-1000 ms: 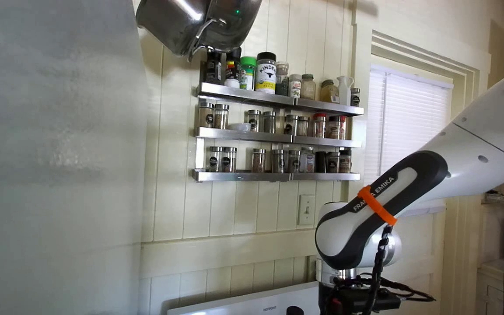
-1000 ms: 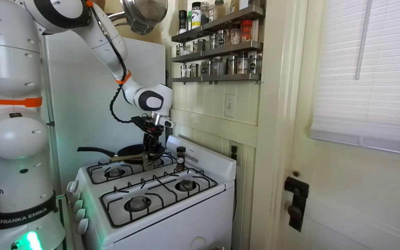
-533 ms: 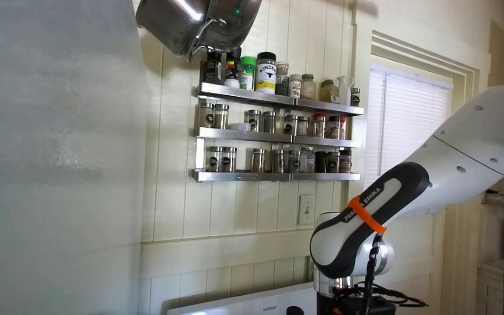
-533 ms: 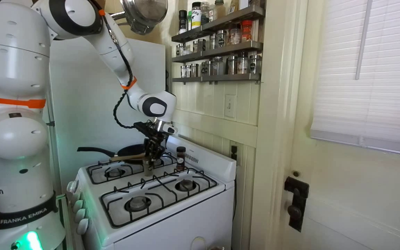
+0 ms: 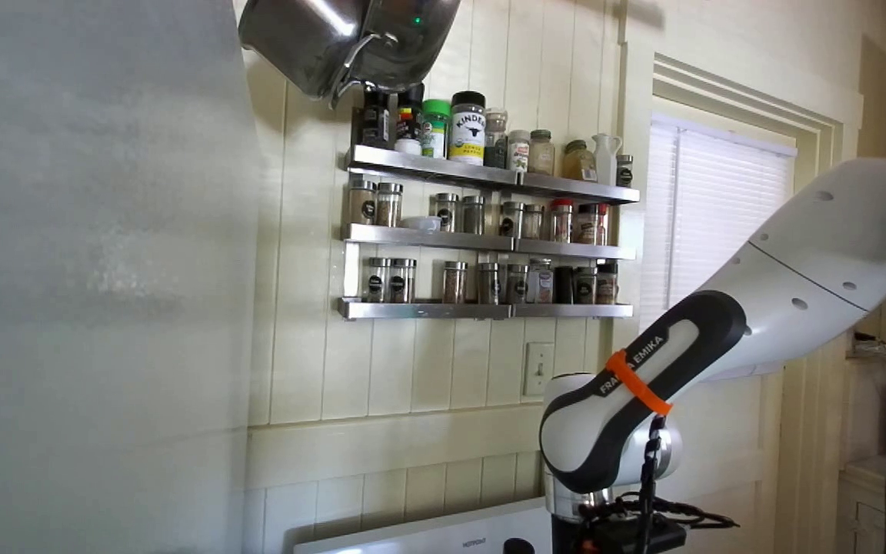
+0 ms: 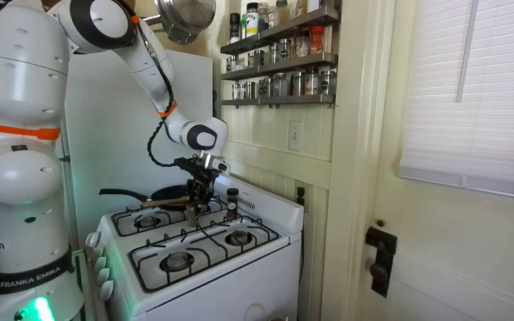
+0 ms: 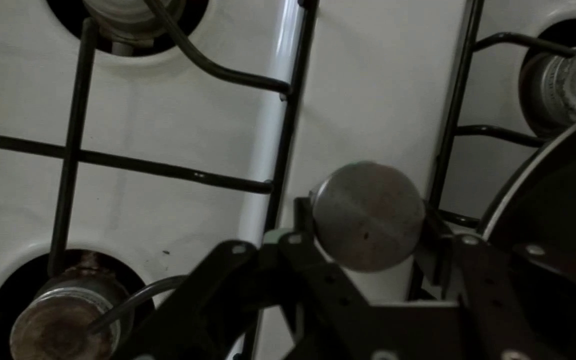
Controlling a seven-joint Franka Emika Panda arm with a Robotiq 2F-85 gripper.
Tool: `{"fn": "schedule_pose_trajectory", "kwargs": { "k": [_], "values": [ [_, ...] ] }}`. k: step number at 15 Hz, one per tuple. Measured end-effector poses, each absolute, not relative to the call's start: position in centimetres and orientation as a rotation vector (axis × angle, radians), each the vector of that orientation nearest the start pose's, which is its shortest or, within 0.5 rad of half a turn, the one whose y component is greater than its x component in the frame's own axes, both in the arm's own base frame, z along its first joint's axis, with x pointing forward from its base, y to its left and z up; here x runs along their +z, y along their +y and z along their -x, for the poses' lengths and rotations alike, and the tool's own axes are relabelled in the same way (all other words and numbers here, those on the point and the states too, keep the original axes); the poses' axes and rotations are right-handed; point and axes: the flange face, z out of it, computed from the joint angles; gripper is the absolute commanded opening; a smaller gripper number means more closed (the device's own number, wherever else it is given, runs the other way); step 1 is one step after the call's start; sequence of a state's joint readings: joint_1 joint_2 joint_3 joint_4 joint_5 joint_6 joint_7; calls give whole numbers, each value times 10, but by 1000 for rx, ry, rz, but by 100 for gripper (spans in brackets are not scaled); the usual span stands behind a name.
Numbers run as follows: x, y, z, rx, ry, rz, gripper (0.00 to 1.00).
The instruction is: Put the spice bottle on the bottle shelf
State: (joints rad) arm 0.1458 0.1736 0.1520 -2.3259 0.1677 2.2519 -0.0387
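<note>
White stovetop (image 7: 383, 100) below — gripper (image 7: 369, 220) part-spread, clamped on spice btl (image 6: 192, 219), approx. upright.

The pincer (image 6: 197, 205) grips a bottle (image 6: 192, 218) near the pan (image 6: 168, 193).

Shelf (image 5: 481, 242) silver. Bottle (image 6: 192, 217) dull tan-grey; lid (image 7: 368, 215) grey with reddish tinge, dark speck. Gripper (image 7: 369, 220) black. Arm (image 5: 812, 300) white, black panels, orange bands (image 5: 637, 383). Stove (image 6: 221, 285) white, grates (image 7: 168, 170) black. Pan (image 7: 548, 200) black, pale-rimmed. Wall (image 5: 389, 369) cream, vertical lines. Blind (image 6: 480, 89) white, horizontal lines. Tall jar (image 5: 467, 131): black cap, white-and-yellow label. Neighbouring jar (image 5: 435, 129): green cap. Wooden handle (image 6: 165, 202) tan.
</note>
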Motion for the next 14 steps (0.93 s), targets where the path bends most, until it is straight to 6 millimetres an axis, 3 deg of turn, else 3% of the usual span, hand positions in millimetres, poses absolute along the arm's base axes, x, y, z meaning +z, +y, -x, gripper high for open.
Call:
{"fn": "schedule_pose_trajectory", "kwargs": {
  "k": [2,5,11,14],
  "values": [
    [248,150,-471,394,-328,2990,81],
    [249,153,-474,387,-331,2988,100],
    [254,164,-477,365,-353,2984,100],
    [265,175,-472,345,-270,3006,100]
  ]
}}
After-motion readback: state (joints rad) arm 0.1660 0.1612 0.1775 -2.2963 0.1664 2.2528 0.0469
